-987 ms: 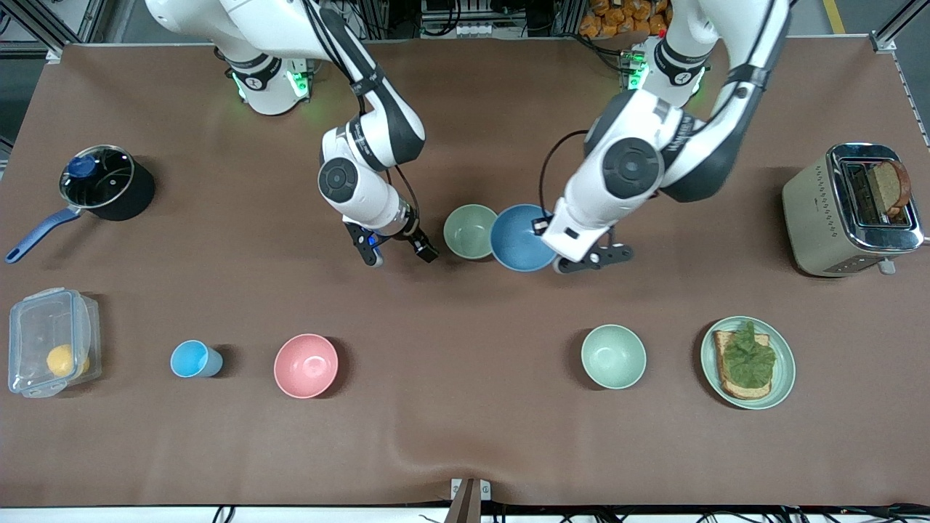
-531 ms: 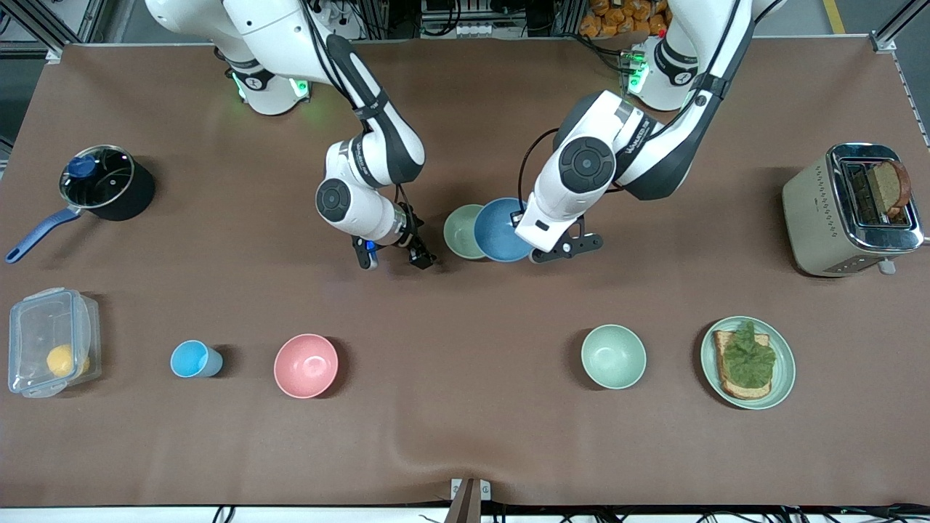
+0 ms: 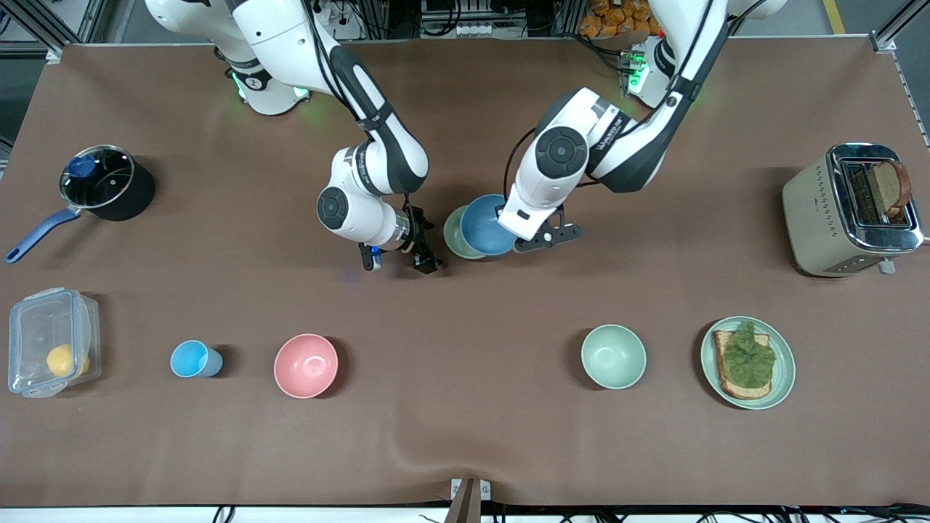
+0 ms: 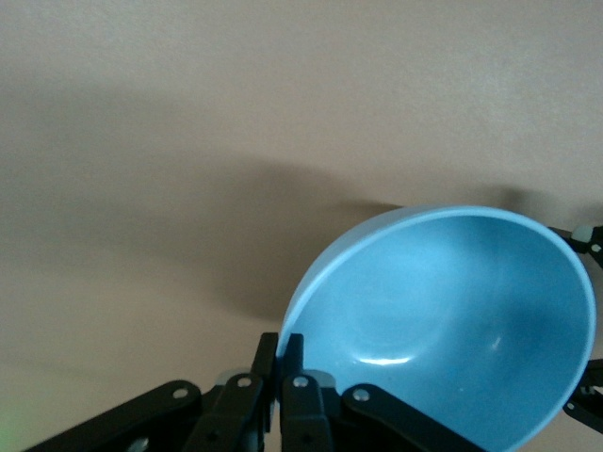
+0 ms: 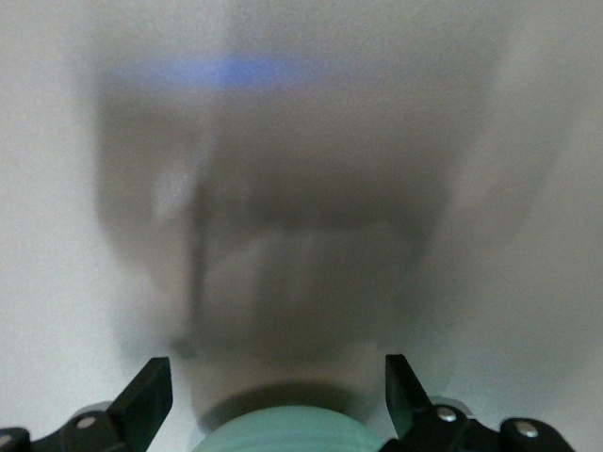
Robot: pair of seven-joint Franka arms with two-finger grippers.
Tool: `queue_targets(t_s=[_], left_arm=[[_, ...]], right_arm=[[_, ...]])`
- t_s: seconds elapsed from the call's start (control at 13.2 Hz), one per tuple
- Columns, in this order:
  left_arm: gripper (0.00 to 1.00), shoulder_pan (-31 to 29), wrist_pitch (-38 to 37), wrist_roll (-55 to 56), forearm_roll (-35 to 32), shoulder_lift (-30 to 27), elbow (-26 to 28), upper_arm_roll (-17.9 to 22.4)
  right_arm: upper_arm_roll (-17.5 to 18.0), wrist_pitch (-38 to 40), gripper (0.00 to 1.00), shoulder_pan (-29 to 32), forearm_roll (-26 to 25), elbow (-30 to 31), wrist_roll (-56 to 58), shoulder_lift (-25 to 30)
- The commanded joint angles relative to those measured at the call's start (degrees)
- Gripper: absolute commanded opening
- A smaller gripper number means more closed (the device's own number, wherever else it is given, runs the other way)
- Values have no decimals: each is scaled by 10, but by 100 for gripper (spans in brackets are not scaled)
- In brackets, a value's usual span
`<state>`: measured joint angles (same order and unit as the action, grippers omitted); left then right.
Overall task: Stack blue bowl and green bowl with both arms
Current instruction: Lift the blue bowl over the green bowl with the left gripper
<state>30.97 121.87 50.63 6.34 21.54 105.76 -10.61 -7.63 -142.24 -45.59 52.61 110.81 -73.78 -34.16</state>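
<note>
Left gripper (image 3: 524, 231) reaches from 1 o'clock, jaws pinching the blue bowl (image 3: 483, 226) rim, bowl tilted over the green bowl (image 3: 453, 232) mid-worktop. Right gripper (image 3: 398, 259) hangs low at green bowl's 9 o'clock, jaws spread.

Non-task items on the brown table (image 3: 465, 436): toaster (image 3: 850, 211) at 3 o'clock, toast plate (image 3: 748, 363) and mint bowl (image 3: 613, 356) at 4–5 o'clock, pink bowl (image 3: 306, 365), light-blue cup (image 3: 193, 359) and lidded container (image 3: 49, 341) at 7–8 o'clock, saucepan (image 3: 102, 185) at 9–10 o'clock.
</note>
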Motion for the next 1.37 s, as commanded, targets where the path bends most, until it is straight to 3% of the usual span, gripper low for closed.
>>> queue_targets(t_s=[0.0, 1.29], left_arm=[[0, 13, 56, 7, 10, 1, 32, 1], [0, 49, 147, 7, 10, 58, 46, 1]], right_arm=[[3, -4, 100, 2, 14, -12, -2, -10], [3, -1, 100, 1, 14, -19, -2, -9]])
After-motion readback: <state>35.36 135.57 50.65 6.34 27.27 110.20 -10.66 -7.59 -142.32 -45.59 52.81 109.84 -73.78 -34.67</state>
